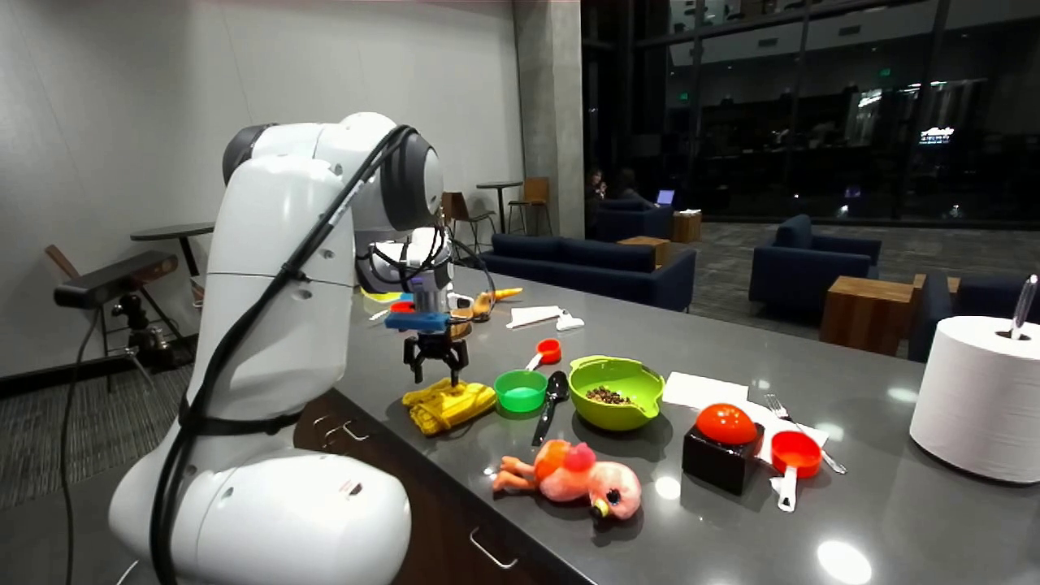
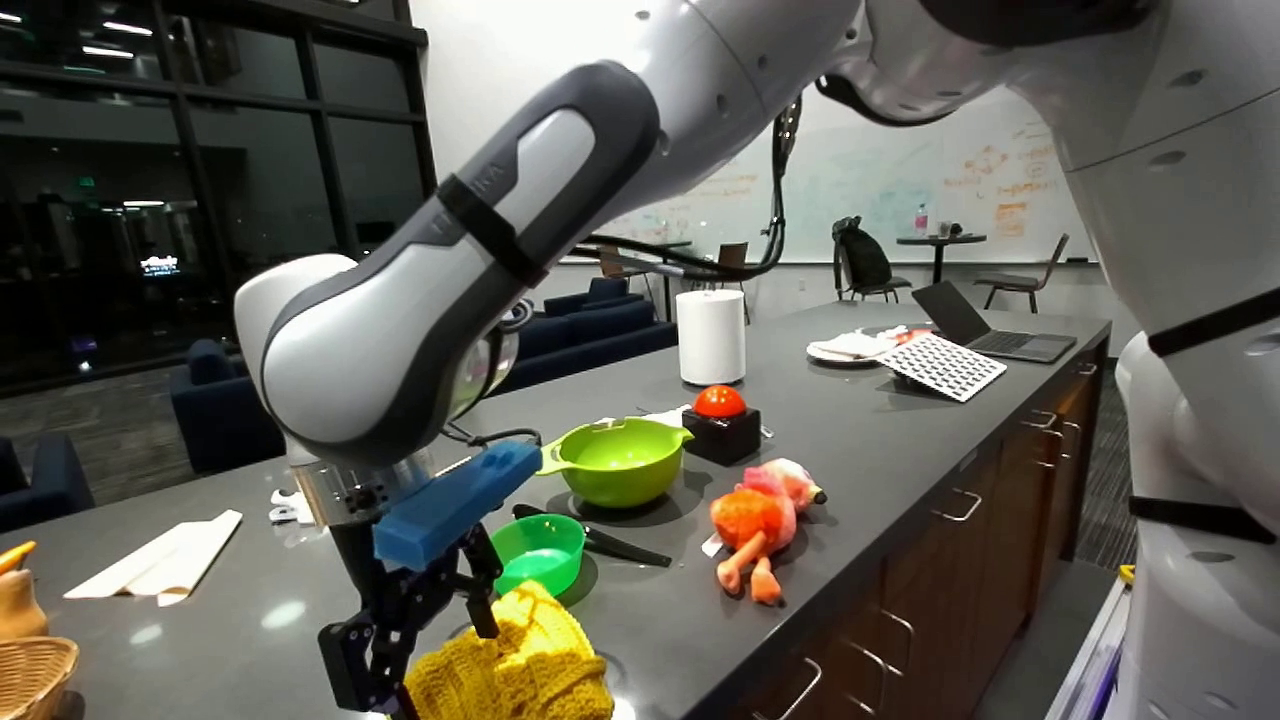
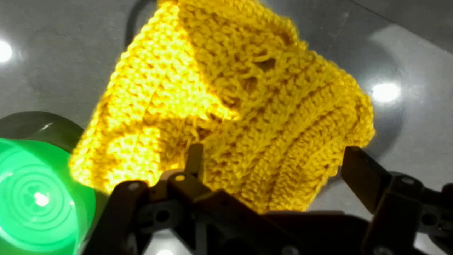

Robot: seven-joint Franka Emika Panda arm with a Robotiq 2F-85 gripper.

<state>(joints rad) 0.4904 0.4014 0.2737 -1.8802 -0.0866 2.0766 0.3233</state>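
I have the gripper (image 3: 274, 157) spread wide over the yellow cloth (image 3: 230, 102), which spans the upper middle of the wrist view; whether they touch, I cannot tell. A green cup (image 3: 33, 219) sits just beside the cloth, at the lower left.

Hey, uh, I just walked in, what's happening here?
A robot arm has its gripper open just over a yellow knitted cloth on the gray countertop. The cloth isn't gripped; whether it's touched is hard to tell. A small green bowl sits beside it, with a black spoon, a lime-green bowl of brown bits and a flamingo plush nearby.
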